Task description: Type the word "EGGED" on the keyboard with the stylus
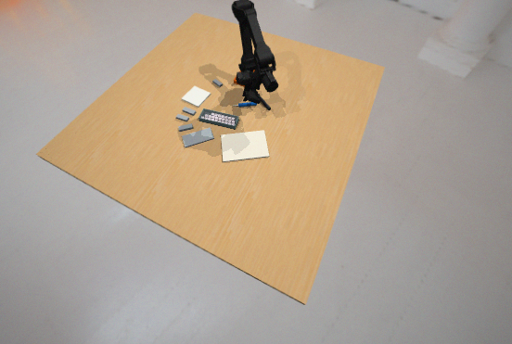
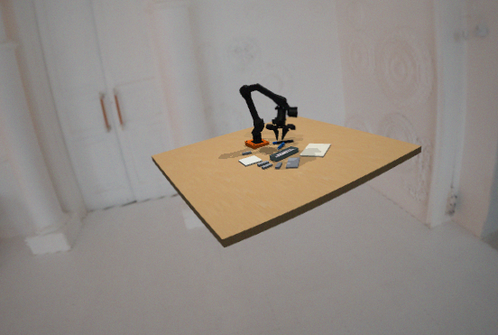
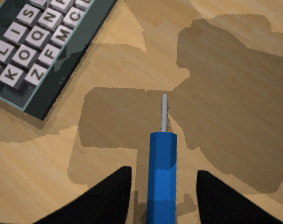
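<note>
The blue stylus [image 1: 246,104] [image 2: 280,144] [image 3: 162,165] with a thin grey tip lies flat on the wooden desk [image 1: 260,220], just right of the keyboard [image 1: 219,119] [image 2: 284,153] [image 3: 42,45]. My gripper [image 1: 252,95] [image 2: 281,134] [image 3: 163,177] hangs over the stylus. In the wrist view its two black fingers stand to either side of the stylus body with a gap on each side, so it is open and holds nothing. The stylus tip points away from the wrist camera. Only the keyboard's lower right corner shows in the wrist view.
A black pen [image 1: 265,103] lies beside the stylus. A white pad [image 1: 196,95], a cream sheet [image 1: 245,146], a grey slab [image 1: 198,137] and several small grey blocks [image 1: 188,111] lie around the keyboard. The arm's orange base [image 2: 256,144] stands behind.
</note>
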